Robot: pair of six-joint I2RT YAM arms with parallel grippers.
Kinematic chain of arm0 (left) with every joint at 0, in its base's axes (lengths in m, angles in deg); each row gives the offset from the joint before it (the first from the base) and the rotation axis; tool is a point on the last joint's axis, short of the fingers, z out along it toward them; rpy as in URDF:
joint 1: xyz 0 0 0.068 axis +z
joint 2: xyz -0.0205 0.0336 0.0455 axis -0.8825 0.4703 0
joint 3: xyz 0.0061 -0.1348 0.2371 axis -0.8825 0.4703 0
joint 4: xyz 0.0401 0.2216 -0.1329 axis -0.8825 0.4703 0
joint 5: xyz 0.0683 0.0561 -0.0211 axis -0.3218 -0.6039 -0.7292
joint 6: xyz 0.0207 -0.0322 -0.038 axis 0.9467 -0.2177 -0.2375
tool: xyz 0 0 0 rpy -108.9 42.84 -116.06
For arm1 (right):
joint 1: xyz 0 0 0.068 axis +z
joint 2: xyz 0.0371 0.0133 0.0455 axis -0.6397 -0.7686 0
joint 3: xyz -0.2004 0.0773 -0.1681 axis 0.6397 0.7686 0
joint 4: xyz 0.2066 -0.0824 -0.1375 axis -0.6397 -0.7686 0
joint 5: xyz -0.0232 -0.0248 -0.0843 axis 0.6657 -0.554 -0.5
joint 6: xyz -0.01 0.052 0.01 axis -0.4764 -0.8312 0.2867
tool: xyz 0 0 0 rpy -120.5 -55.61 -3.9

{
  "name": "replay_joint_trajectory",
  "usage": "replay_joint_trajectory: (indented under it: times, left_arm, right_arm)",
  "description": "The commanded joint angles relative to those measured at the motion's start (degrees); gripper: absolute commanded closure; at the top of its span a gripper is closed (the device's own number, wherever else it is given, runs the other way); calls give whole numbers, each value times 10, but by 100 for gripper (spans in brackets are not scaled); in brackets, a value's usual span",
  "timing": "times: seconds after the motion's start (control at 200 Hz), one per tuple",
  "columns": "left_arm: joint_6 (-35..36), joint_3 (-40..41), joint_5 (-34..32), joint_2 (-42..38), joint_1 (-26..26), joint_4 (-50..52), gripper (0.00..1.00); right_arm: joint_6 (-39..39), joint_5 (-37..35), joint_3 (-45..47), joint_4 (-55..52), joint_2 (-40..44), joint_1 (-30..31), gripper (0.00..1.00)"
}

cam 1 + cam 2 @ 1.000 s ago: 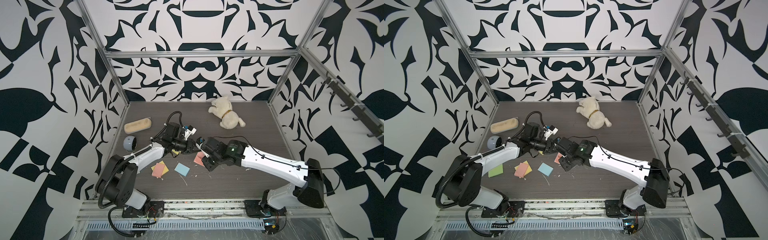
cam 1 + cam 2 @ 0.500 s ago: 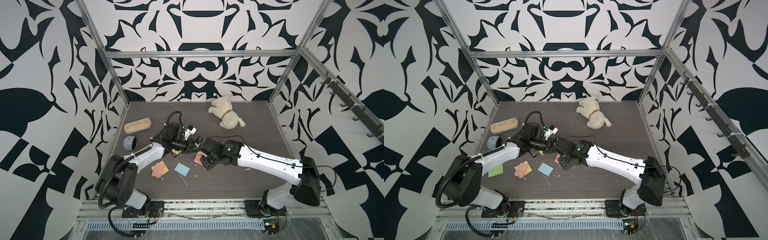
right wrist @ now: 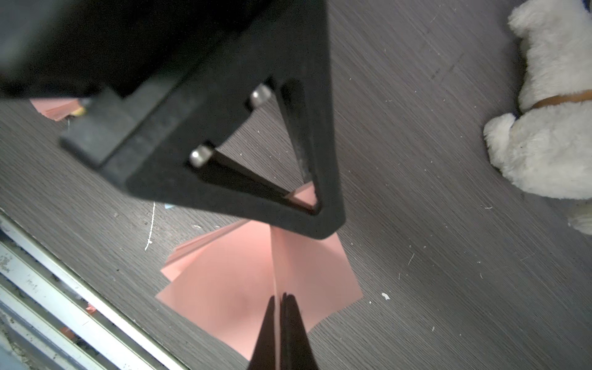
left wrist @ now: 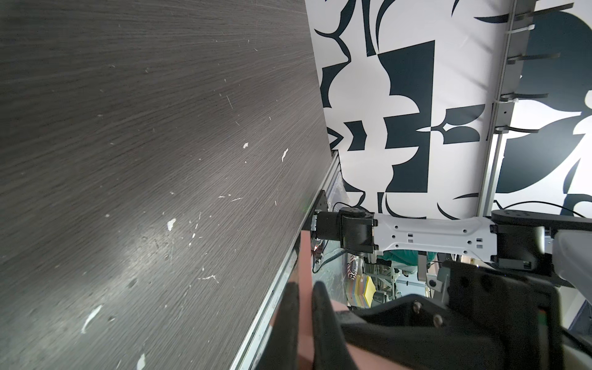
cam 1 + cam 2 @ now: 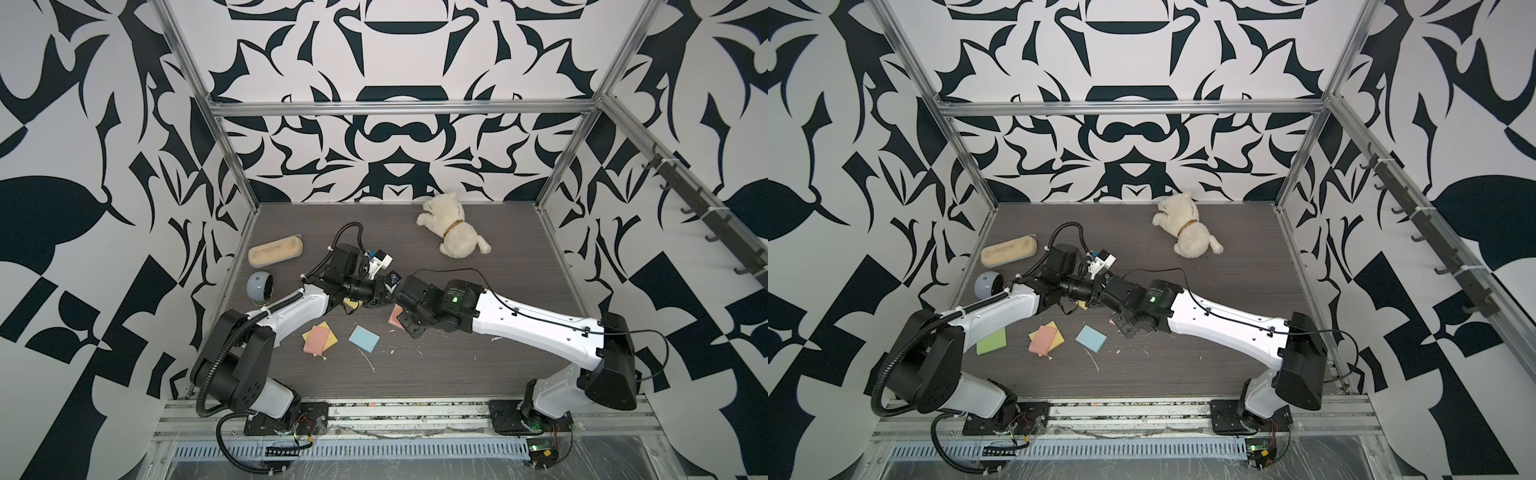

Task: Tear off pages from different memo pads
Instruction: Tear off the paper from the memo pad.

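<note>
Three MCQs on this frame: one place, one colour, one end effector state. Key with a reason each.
1. The plush dog lies at the table's: A) far side, by the back wall B) front edge C) centre
2. The page pinched by the right end effector is: A) blue B) pink C) green
3. The right end effector is: A) wide open B) shut on nothing C) shut on the page
Key: 1A, both top views show it near the back wall; 2B, the right wrist view shows a pink sheet; 3C, it closes on that sheet.
</note>
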Motion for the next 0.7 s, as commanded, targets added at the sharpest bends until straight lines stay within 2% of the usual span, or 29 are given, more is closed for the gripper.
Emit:
replay_joint_trajectory:
  times: [0.0, 0.1, 0.26, 0.37, 0.515, 0.6, 0.695]
  left_arm:
    - [2, -24, 6, -5, 9, 21, 82]
    - [-11, -30, 10, -18, 21, 19, 67]
    - [-33, -7, 10, -41, 65, 5, 53]
    - [-34, 30, -20, -80, 78, -22, 50]
    - [0, 110, -111, -162, 68, -84, 47]
    - [41, 131, -151, -184, 42, -94, 43]
    - [89, 114, -171, -178, 4, -68, 41]
  right_arm:
    - [27, -27, -35, -16, 12, 1, 97]
    - [39, -31, -45, -25, 11, -4, 99]
    - [49, -20, -50, -23, 15, -24, 100]
    - [61, -9, -63, -28, 13, -43, 100]
    - [78, 11, -81, -41, 18, -72, 100]
    - [90, 22, -92, -48, 18, -81, 100]
    - [105, 39, -103, -53, 13, -82, 100]
